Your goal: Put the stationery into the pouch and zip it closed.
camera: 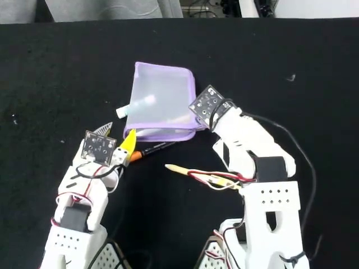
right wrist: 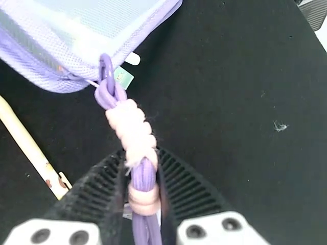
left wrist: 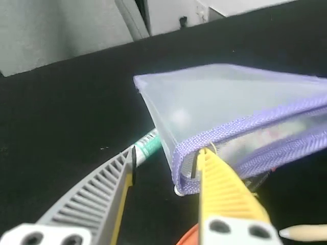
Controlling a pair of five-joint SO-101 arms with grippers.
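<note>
The right claw [right wrist: 142,171] was clenched on the braided purple-and-pink zip cord [right wrist: 130,120], with the translucent purple-edged pouch [camera: 161,95] just ahead of its tips; the zipped edge ran crosswise from there toward the left claw [left wrist: 167,155], which stood released, yellow finger touching the pouch's corner; a black orange-ended pen [camera: 154,149] lay just beside it, outside the pouch, so the left arm seemed nearer for loading.

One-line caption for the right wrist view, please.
Right pincer clamped on the braided zipper pull of the purple pouch, a cream pen beside it.
</note>
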